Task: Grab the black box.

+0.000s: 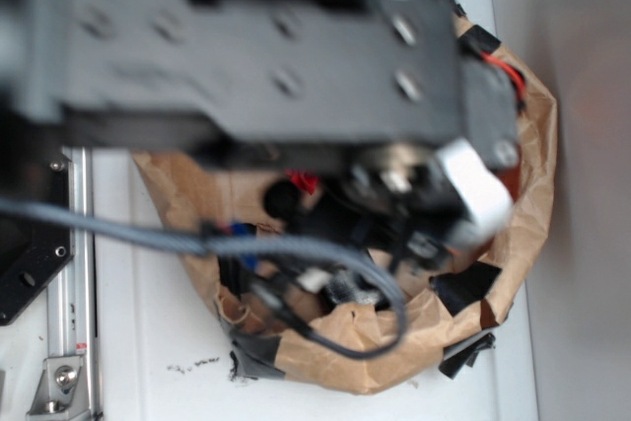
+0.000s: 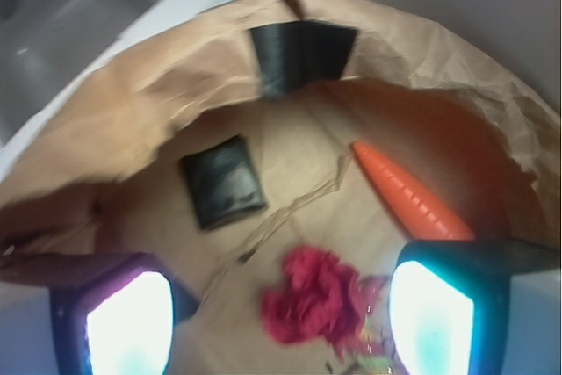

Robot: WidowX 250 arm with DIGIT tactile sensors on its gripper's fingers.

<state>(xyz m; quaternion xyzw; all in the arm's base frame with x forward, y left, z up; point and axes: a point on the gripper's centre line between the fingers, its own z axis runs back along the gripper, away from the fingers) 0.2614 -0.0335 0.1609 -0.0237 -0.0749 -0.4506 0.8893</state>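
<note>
Inside the brown paper nest (image 2: 457, 85), blurred black box (image 2: 223, 182) beyond the gripper (image 2: 279, 318), fingers spread, gripping nothing.

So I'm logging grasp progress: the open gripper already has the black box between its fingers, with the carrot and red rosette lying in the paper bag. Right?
Not quite. The wrist view shows the black box lying free on the bag floor, beyond the open gripper; the red rosette lies beyond its fingers too. The carrot and rosette do lie in the paper bag.

No text, label, brand, number or sign can be read in either view.
</note>
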